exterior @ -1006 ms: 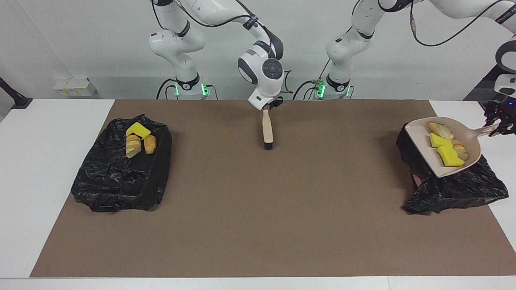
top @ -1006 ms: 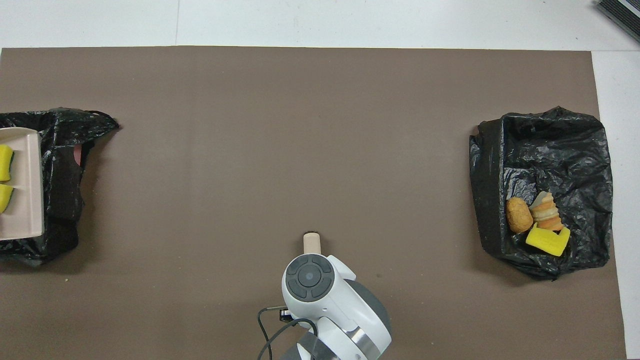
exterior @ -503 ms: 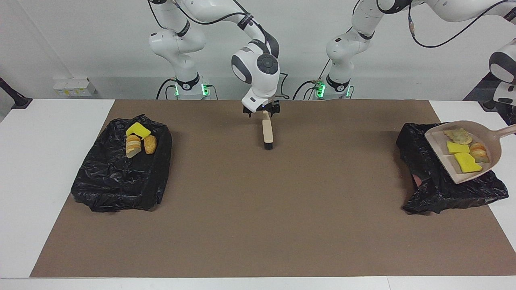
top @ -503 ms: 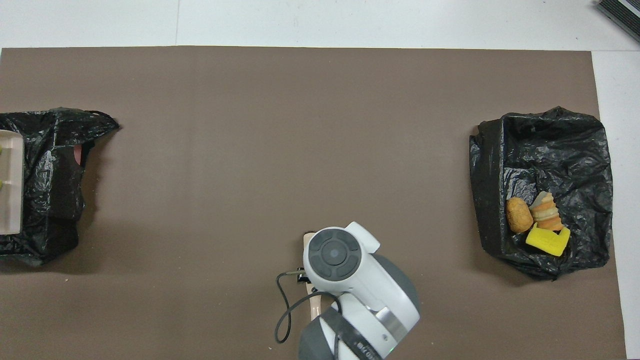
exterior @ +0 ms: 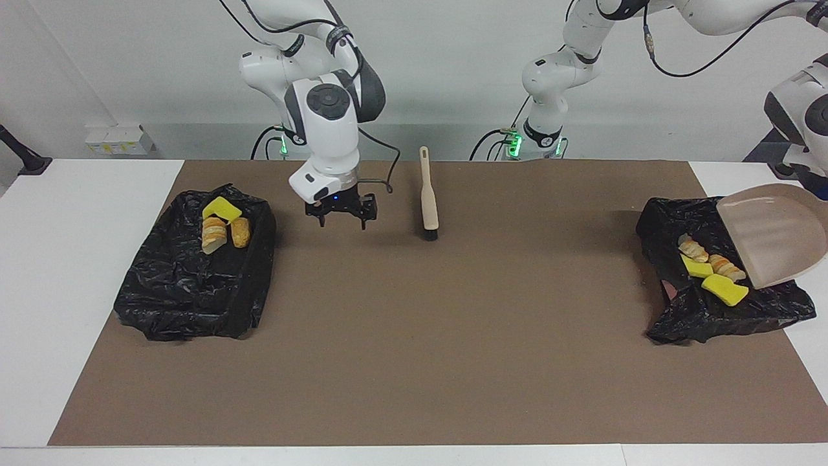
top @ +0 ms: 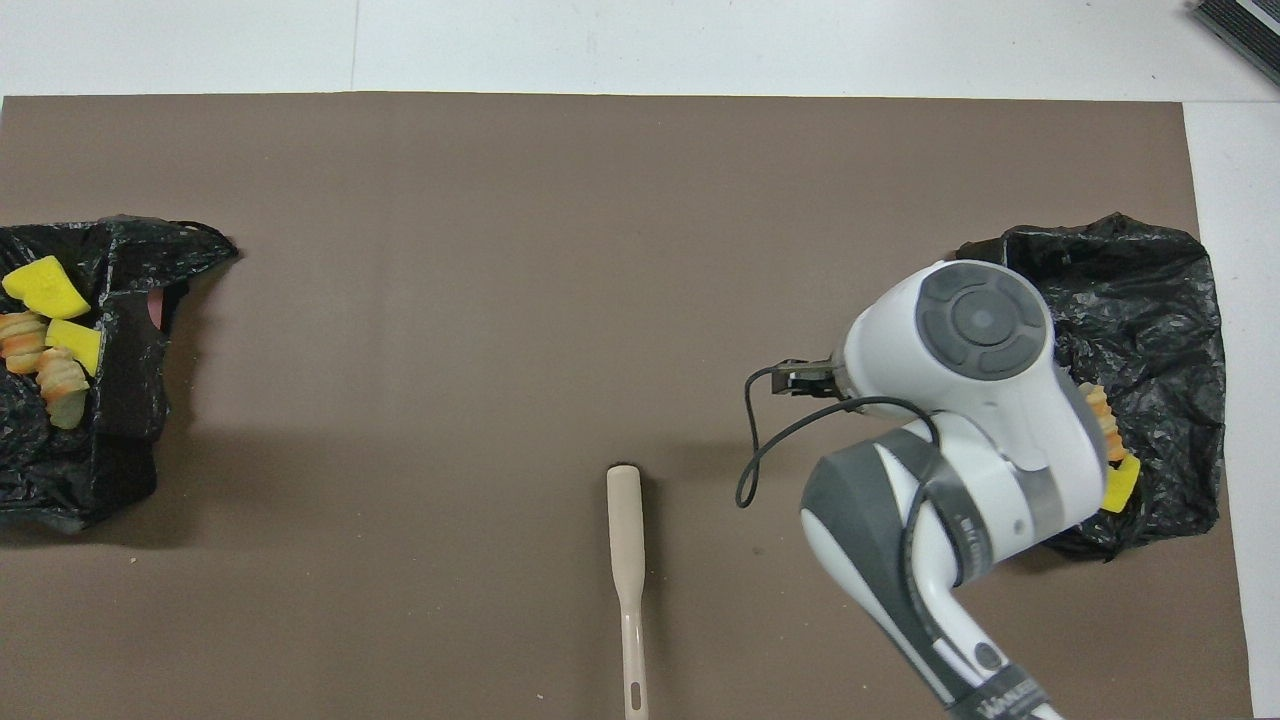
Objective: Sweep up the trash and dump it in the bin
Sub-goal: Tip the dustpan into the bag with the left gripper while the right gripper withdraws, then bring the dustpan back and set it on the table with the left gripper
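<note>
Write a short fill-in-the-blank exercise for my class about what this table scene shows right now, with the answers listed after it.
1. The beige brush lies flat on the brown ____, held by no gripper.
2. The tilted dustpan hangs over the black ____ at the left arm's end of the table.
3. The right gripper hovers with its fingers ____.
4. Beside the croissant piece and the bun in the other bin bag lies a sponge chunk coloured ____.

Answers: mat; bin bag; open; yellow

Brush (exterior: 427, 206) lone obstacle mid-mat (exterior: 414, 336); bins (exterior: 194, 272) flank ends.
</note>
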